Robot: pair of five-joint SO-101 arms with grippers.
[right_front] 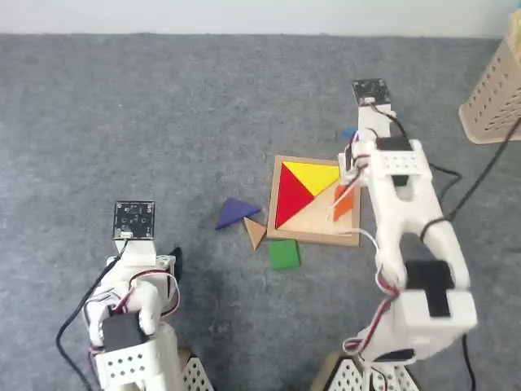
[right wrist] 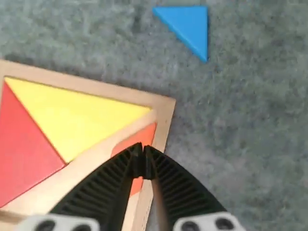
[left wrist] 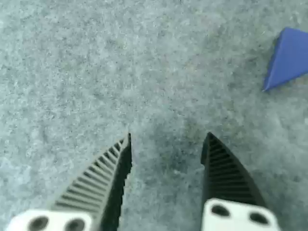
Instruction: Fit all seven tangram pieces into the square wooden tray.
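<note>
On the right arm [right_front: 403, 175] the jaws are pressed together, just above the orange piece [right wrist: 146, 134], which is tilted at the rim of the square wooden tray [right wrist: 166, 115]. The yellow triangle [right wrist: 77, 113] and red triangle [right wrist: 24, 149] lie flat inside, with bare wood beside them. The light blue triangle [right wrist: 187, 24] lies apart, past the tray's far edge. On the left arm [right_front: 134, 273] the jaws stand spread over the open grey bench [left wrist: 96, 57], with the purple triangle [left wrist: 288, 55] near. The tan triangle [right_front: 255, 232] and green square [right_front: 284, 254] sit just outside the tray's near corner.
</note>
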